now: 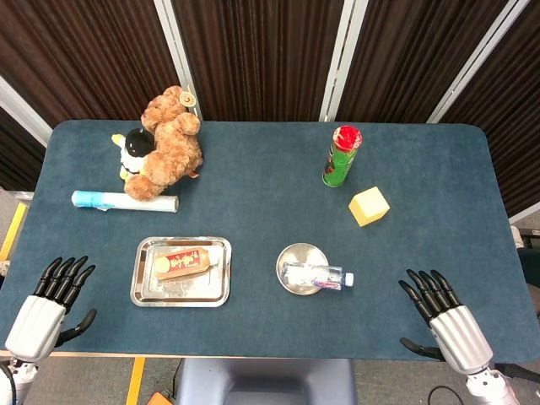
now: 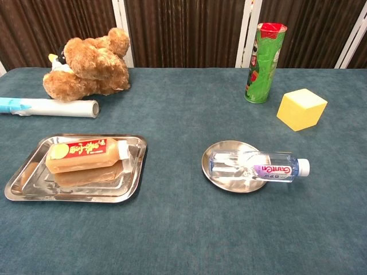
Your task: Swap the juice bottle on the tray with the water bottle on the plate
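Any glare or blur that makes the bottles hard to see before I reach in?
Head view: sharp, evenly lit; the tray floor is washed pale under the juice bottle. Chest view: the tray mirrors the juice bottle; the water bottle is clear and blends into the shiny plate, only its label and cap standing out.

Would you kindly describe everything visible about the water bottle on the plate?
The water bottle is small, clear plastic, with a white cap and a purple-and-white label. It lies on its side across the round metal plate, its base over the plate and its capped end overhanging the rim toward the robot's right. Only the plate touches it; both hands are well clear.
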Robot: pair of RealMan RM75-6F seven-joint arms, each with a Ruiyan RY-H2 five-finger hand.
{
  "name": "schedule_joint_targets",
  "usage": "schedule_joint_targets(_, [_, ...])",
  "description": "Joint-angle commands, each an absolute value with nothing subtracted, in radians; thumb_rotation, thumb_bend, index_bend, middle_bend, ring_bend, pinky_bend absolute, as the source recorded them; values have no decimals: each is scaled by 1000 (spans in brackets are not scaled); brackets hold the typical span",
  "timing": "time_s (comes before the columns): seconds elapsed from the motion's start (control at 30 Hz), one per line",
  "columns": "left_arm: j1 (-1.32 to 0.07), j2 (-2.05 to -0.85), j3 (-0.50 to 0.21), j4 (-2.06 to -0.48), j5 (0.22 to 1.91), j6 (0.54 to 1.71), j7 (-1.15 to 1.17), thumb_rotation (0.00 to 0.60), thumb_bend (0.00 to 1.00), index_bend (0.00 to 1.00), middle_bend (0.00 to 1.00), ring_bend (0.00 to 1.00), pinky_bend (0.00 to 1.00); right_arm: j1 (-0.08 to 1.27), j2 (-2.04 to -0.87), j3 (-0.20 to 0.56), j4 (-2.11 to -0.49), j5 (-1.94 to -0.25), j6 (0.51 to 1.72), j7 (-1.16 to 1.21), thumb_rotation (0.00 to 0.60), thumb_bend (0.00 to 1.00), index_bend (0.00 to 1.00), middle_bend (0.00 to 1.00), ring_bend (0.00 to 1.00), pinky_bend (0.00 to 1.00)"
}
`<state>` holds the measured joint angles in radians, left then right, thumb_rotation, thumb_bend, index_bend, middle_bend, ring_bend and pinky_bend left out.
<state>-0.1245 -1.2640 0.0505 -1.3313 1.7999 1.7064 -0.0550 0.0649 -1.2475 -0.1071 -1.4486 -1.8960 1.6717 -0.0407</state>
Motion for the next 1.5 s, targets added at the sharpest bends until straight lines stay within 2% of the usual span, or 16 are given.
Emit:
schedule_joint_targets(0.03, [-126,-1267,52,-1336,1801,1696,-36,600,347,0,0,0,0,66,-1244,-108,-1453,-1894,1665,-39,600,102,0,0,0,0])
schedule_joint_targets(0.27, [-191,-1313,42,-1333,1810,1609,-69,600,360,0,0,0,8,67,-1232,-104,-1461,-1885,1664,-19,600,102,0,0,0,0])
schedule_joint_targets(0.5, [-329,-1401,-21,-1291,1739,1383,-7,600,371,0,0,0,23,70,-1239,-97,-1461,-1872,1644,-38,600,102,0,0,0,0])
schedule_joint_targets(0.67, [-422,-1452,-46,-1278,1653,1199,-87,600,349,0,0,0,37,74,-1255,-82,-1457,-1845,1621,-56,600,103,0,0,0,0])
schedule_joint_targets(0.83, [-483,-1523,-67,-1206,1608,1113,-99,600,343,0,0,0,56,82,-1267,-75,-1455,-1823,1591,-68,600,102,0,0,0,0])
schedule_joint_targets(1.07, [-508,-1556,-61,-1180,1539,1028,-81,600,341,0,0,5,120,83,-1269,-68,-1454,-1812,1590,-66,600,103,0,0,0,0])
schedule_joint_targets(1.23, [-521,-1557,-54,-1192,1489,964,-76,600,341,0,22,71,179,83,-1272,-65,-1451,-1810,1593,-65,600,103,0,0,0,0])
schedule_joint_targets(1.4, [-530,-1569,-57,-1184,1480,969,-86,600,337,1,58,108,218,85,-1273,-69,-1451,-1810,1584,-70,600,103,0,0,0,0])
schedule_joint_targets(1.43, [-531,-1575,-59,-1179,1479,975,-90,600,333,20,101,150,248,85,-1273,-69,-1451,-1810,1583,-70,600,103,0,0,0,0])
schedule_joint_targets(1.5, [-531,-1593,-63,-1160,1482,995,-98,600,327,127,230,264,342,85,-1273,-69,-1453,-1808,1582,-70,600,103,0,0,0,0])
